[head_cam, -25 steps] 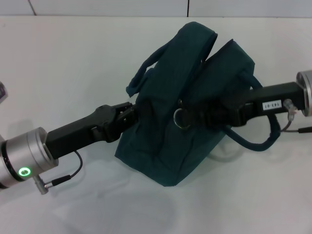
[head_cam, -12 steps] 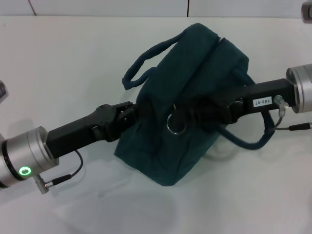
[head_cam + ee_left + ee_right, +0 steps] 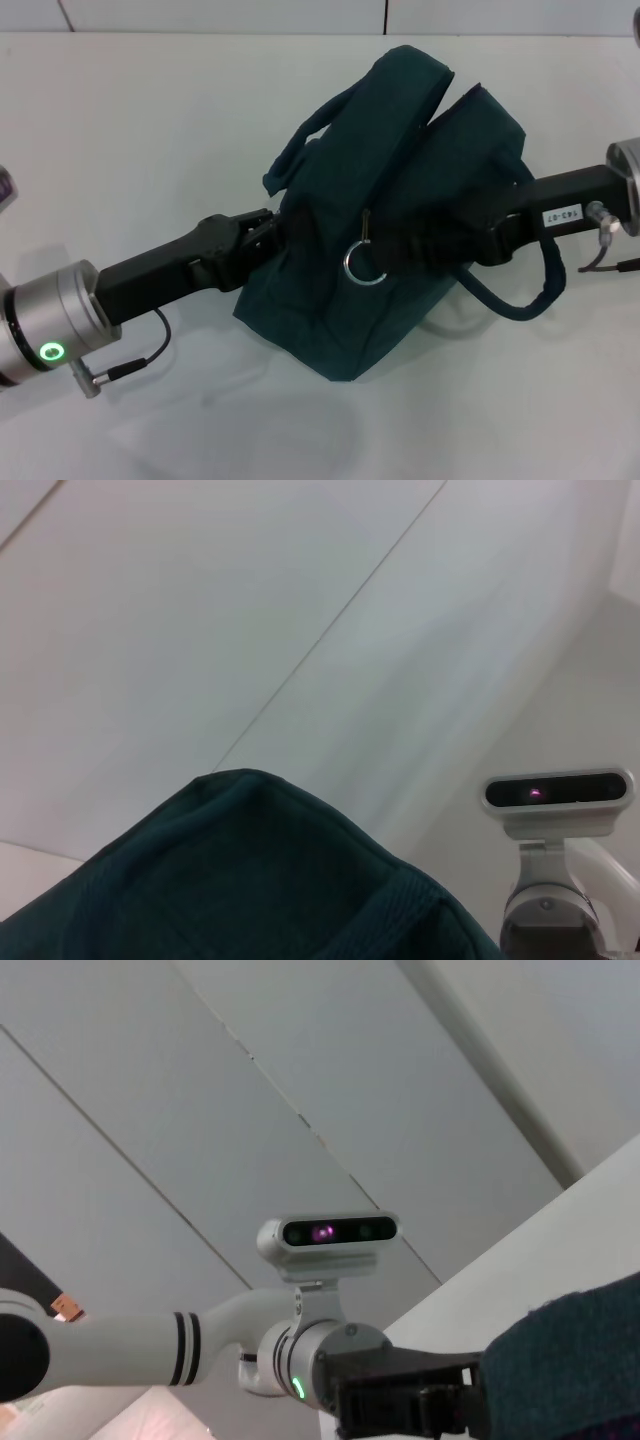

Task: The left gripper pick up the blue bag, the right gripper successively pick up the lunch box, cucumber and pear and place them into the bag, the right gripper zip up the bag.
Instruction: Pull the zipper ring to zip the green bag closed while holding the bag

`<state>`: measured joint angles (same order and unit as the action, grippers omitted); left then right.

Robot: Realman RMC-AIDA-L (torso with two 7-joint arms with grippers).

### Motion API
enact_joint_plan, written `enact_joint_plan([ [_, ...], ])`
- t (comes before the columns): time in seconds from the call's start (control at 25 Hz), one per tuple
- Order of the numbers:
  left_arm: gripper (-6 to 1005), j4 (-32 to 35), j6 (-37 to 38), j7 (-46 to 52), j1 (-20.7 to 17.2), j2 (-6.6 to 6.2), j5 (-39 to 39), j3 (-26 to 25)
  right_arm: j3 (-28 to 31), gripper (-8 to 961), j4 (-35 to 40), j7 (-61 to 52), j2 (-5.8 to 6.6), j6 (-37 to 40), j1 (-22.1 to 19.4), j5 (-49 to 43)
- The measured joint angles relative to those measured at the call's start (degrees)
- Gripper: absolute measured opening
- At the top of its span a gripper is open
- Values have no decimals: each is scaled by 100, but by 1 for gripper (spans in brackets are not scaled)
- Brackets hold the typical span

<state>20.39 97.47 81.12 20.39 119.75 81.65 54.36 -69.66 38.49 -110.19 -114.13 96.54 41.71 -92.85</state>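
Observation:
The blue bag (image 3: 400, 180) stands in the middle of the white table with its top pulled together. Its metal ring zipper pull (image 3: 365, 265) hangs loose on the near side. My left gripper (image 3: 268, 235) is shut on the bag's left edge and holds it; it also shows in the right wrist view (image 3: 465, 1407). My right gripper (image 3: 405, 245) lies against the bag's near side, just right of the ring. The bag's fabric fills the low part of the left wrist view (image 3: 250, 890). The lunch box, cucumber and pear are out of view.
One loop handle (image 3: 520, 300) droops under my right arm onto the table (image 3: 150, 130). The other handle (image 3: 300, 145) sticks out at the bag's far left. A wall edge runs along the back of the table.
My right arm pushed left half a second ago and has now drawn back to the right. The ring pull now hangs free, lower on the bag. The left arm has not moved.

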Motion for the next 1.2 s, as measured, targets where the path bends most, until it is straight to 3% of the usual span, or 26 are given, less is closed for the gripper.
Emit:
enact_joint_plan([
  [0.32,48,-48,-1,0,67,4,1,21,24,415,175,-4,21,31,-41,-233],
  [0.6,48,-62,-1,1,74,4,0,2,671,417,1279,82,2,503,-624,-217],
  [0.84,47,-62,-8,1,104,4,-8,-4,1186,417,1361,127,182,963,-876,-250],
  [1.04,47,-62,-18,1,105,1,-22,-5,1233,417,1399,205,430,1312,-1180,-276],
  [1.2,47,-62,-19,1,97,-2,-25,-5,1247,417,1391,235,463,1411,-1249,-493],
])
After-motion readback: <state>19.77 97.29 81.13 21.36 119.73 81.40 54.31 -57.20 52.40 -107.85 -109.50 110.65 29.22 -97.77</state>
